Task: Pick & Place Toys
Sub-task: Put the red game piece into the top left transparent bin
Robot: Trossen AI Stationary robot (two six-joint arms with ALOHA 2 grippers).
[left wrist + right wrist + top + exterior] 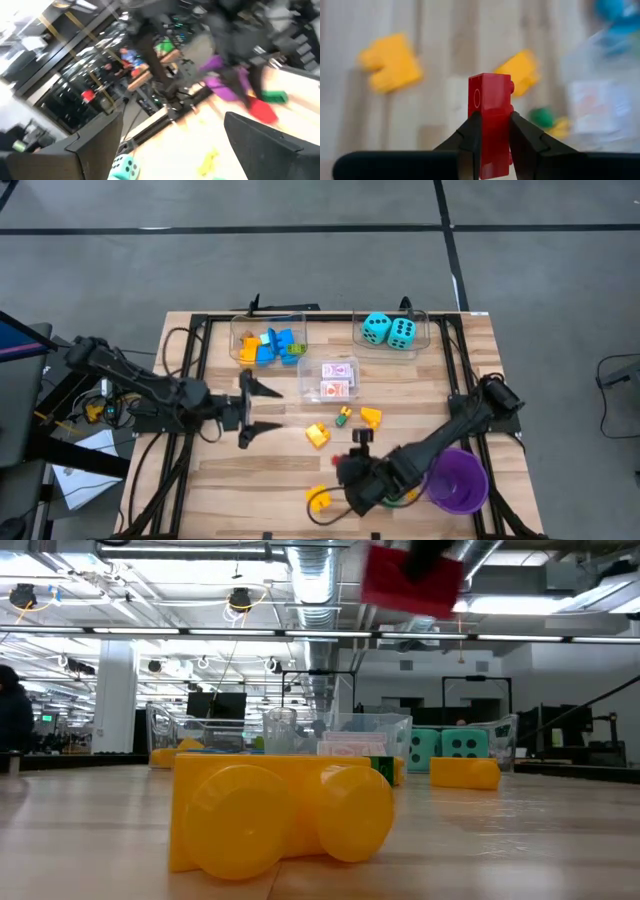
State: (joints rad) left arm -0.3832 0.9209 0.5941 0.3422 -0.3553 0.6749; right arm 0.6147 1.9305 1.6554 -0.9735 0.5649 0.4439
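The right gripper point(495, 131) is pinching a red brick point(491, 107), covering only the side edges of its lower half; the left gripper point(252, 407) is moving, wide open, empty, mid-table.

Tabletop point(210, 490) fills the lower middle of the high view. Three bins along its upper part: left bin point(267, 340) holds bricks point(272, 346), right bin point(392, 330) holds two dice point(389, 330), middle bin point(338, 378) just below and between them holds card packs point(338, 379). Loose bricks point(345, 420) lie below the middle bin; one brick point(318, 498) sits near the bottom edge. Cup point(458, 478) at lower right. Left gripper point(247, 408) at centre left; right gripper point(352, 463) lower centre, left of the cup.
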